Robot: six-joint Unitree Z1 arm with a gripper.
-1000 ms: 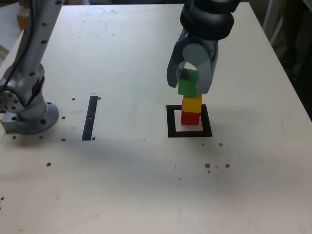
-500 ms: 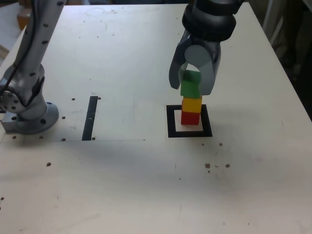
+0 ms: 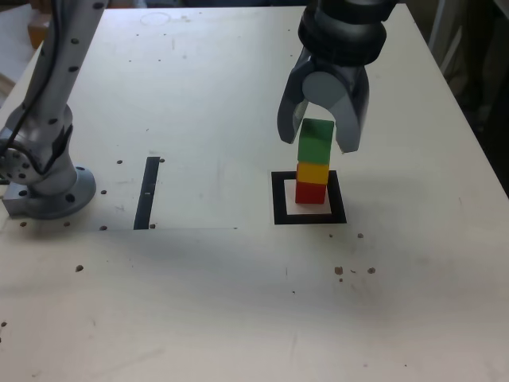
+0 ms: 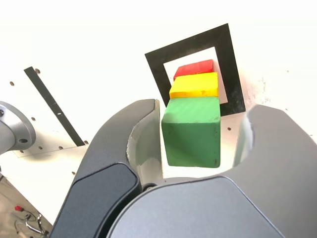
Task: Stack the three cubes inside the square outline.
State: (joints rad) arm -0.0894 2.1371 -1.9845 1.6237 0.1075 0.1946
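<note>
Since a second ago we let go: our gripper [image 3: 322,143] stands with fingers spread apart around the green cube [image 3: 315,141]. It sits on the yellow cube [image 3: 312,173] and red cube [image 3: 310,192] inside the square outline [image 3: 279,199]. These blocks look light, hard and tippy; we'd hold flat sides.

No text, labels, brands or numbers legible anywhere I look. Cube faces plain, table bare of print, nothing readable on my own casing in either view.
</note>
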